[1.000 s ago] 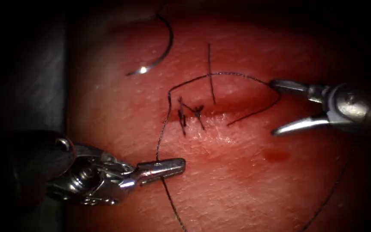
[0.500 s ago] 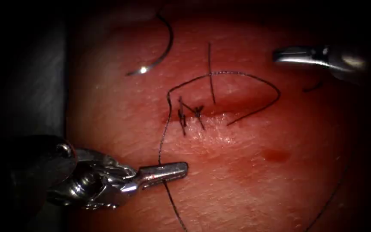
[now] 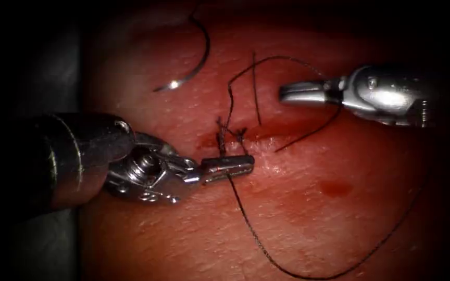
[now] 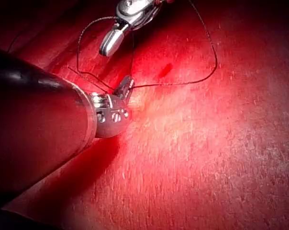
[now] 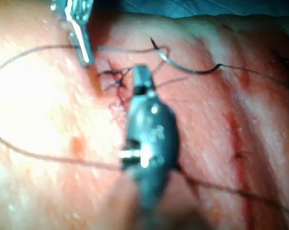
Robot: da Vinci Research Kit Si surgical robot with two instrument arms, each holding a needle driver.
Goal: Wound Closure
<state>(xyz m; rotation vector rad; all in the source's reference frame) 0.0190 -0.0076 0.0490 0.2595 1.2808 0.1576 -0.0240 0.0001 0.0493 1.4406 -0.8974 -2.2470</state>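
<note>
Left tool [image 3: 235,167] is clamping the thread [image 3: 266,250] right by the cut [image 3: 287,132], right tool [image 3: 294,92] is sitting closed with thread looped around it, looks like knot setup, needle [image 3: 196,62] lying free upper left.

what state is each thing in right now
left tool: shut on thread
right tool: shut, thread looped behind its jaws
needle: free, lying on tissue left of the knots, held by neither tool
cut: knots at its left end, open to the right
</note>
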